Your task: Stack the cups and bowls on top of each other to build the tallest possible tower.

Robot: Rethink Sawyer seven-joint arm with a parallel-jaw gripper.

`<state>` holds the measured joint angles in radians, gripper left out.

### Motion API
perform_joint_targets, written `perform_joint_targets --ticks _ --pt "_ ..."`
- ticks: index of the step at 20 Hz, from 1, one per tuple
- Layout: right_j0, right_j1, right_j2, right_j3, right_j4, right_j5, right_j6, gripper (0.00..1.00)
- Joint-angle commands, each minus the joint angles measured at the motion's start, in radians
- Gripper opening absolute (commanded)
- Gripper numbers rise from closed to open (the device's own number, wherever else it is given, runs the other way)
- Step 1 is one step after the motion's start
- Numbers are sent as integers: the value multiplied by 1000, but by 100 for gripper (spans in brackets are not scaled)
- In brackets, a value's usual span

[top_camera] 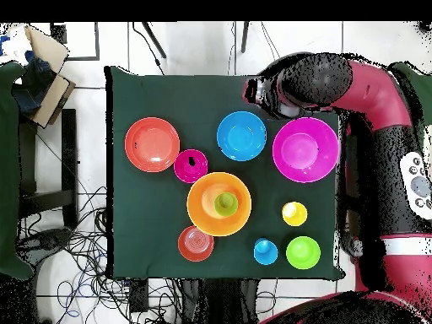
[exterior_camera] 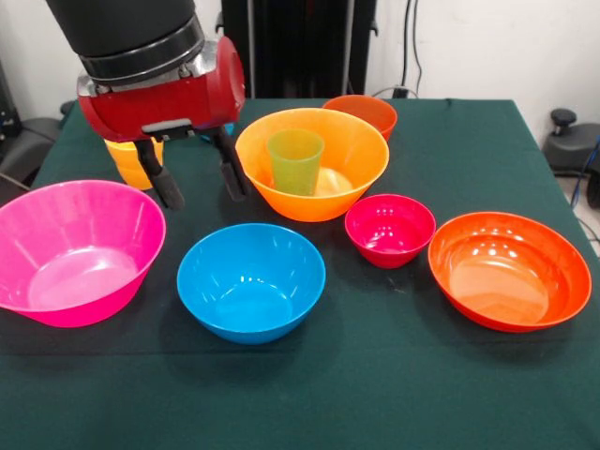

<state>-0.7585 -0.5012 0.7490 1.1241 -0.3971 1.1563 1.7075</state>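
1. The big orange bowl [exterior_camera: 312, 161] sits mid-table on the green cloth [exterior_camera: 394, 375], and the green cup [exterior_camera: 295, 160] stands upright inside it. I place everything else from this bowl.
2. The gripper [exterior_camera: 197, 176] hangs high near the table's front edge, its two black fingers [exterior_camera: 165, 186] spread apart and holding nothing.
3. The medium blue bowl [exterior_camera: 250, 280] lies in front of the orange bowl; the big pink bowl [exterior_camera: 75, 250] sits further out.
4. The small magenta bowl [exterior_camera: 389, 229] nearly touches the orange bowl's rim; the wide red-orange bowl [exterior_camera: 509, 269] lies beyond it.
5. The small orange-red bowl [exterior_camera: 367, 111] sits just behind the orange bowl.
6. From overhead, the yellow-orange cup [top_camera: 294, 213], blue cup [top_camera: 266, 251] and small green bowl [top_camera: 303, 252] stand apart from it, near the table's corner.
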Motion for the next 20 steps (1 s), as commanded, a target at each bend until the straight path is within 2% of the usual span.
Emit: perform_joint_targets --ticks 1,6,10,20 --pt "-4 -34 0 -77 -80 154 -379 100" --pt "16 -14 8 -208 -125 260 -477 100" --pt "16 15 36 -233 -136 275 -568 100" --pt "37 15 1 -134 -116 160 -451 100"
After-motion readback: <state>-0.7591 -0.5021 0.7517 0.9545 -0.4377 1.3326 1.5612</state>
